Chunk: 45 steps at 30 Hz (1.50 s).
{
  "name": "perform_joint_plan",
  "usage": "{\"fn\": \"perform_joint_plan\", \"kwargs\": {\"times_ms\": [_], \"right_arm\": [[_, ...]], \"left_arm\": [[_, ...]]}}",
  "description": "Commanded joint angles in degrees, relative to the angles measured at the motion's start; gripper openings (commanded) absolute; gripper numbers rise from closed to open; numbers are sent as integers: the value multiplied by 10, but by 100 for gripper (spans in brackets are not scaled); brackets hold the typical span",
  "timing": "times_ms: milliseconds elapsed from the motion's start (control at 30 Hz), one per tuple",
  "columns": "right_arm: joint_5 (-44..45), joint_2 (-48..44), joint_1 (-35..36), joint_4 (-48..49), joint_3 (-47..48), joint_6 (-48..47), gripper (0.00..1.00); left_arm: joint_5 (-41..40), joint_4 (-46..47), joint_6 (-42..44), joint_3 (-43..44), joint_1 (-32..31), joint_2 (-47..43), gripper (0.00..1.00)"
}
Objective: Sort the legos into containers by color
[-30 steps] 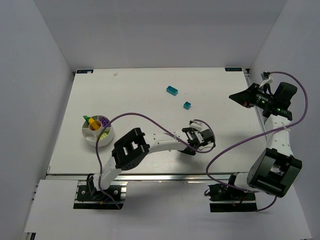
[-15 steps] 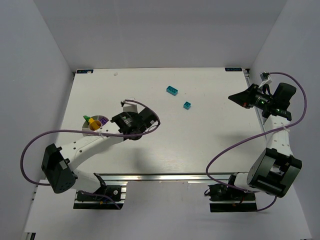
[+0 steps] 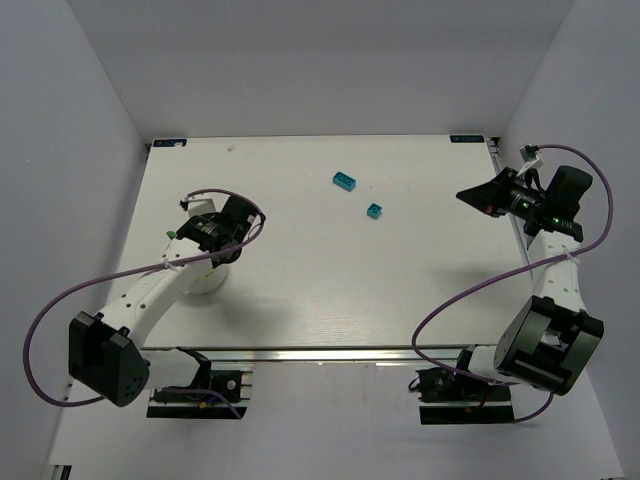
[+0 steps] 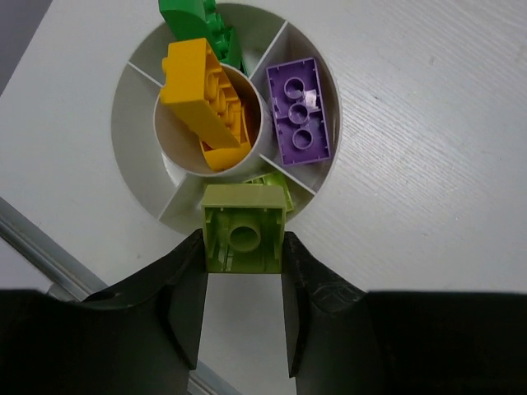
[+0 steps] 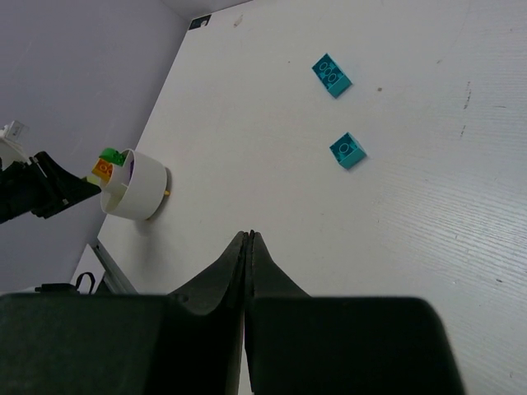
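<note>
Lime green brick (image 4: 244, 234): clamped between the two fingers of the left gripper (image 4: 244, 257), with its hollow underside facing the wrist camera. It overlaps the near rim of the bowl (image 4: 136, 193), right in front of the wedge that holds another lime piece.
Left gripper jaws: part-way apart, spread just to the brick's width, with one finger on each side face. No other thing is seen touching them.
Left gripper, from above: the left gripper (image 3: 205, 233) hangs over the bowl at the left side of the table (image 3: 300, 290).
Bowl: white and round, with a centre cup ringed by wedge compartments. In the top view only the bowl's near wall (image 3: 205, 283) shows beneath the wrist.
Centre cup: the yellow brick (image 4: 198, 90) sits tilted, leaning on the cup's rim.
Right-hand wedge: the purple brick (image 4: 300, 111) lies flat, hollow underside up.
Far wedge: the dark green brick (image 4: 198, 20) is partly cut off by the frame's top edge.
Near wedge: the second lime piece (image 4: 268, 179) is mostly hidden behind the held brick.
Cyan bricks: the larger cyan brick (image 3: 344, 180) and the smaller cyan brick (image 3: 375, 211) lie on the bare table. They are near each other, not touching, and well apart from the bowl.
Right gripper (image 5: 249, 243): fingers pressed together with nothing between them, raised at the table's right edge.
</note>
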Motion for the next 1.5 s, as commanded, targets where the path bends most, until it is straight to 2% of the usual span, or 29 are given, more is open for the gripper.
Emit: {"fn": "perform_joint_plan", "kwargs": {"times_ms": [0,167,333,367,400,433,567,700,733,1167,1267,1367,1400,1433,1467], "right_arm": [[-13,-7,1,27,-4,1,0],[-11,-7,0,27,-4,0,0],[-13,-3,1,26,-4,-1,0],[-12,-1,1,27,-4,-2,0],[-12,-1,1,26,-4,-1,0],[-12,-1,1,27,-4,-2,0],[-13,0,0,27,-4,-2,0],[-12,1,0,27,-5,-2,0],[-11,1,0,27,-5,-2,0],[-19,1,3,26,-5,-4,0],[-62,1,7,32,-6,-31,0],[-103,0,23,32,-7,-74,26],[-102,-1,29,27,-7,-89,43],[-88,-5,56,0,-2,-143,51],[-69,-5,67,-19,3,-171,57]], "left_arm": [[18,48,23,-15,30,3,0],[42,79,30,-34,54,15,0],[48,89,36,-46,66,6,6],[49,90,36,-53,71,1,10],[51,91,36,-56,71,0,23],[53,93,36,-60,71,-2,28],[62,99,30,-81,76,-13,44],[66,100,29,-90,76,-18,51],[67,100,28,-90,76,-18,57],[66,82,23,-72,69,-49,67],[82,82,50,-44,63,-92,65],[143,119,117,-38,63,-153,49],[167,160,137,-47,63,-172,38],[230,180,182,-54,63,-191,16],[263,202,208,-64,63,-207,8]]}}
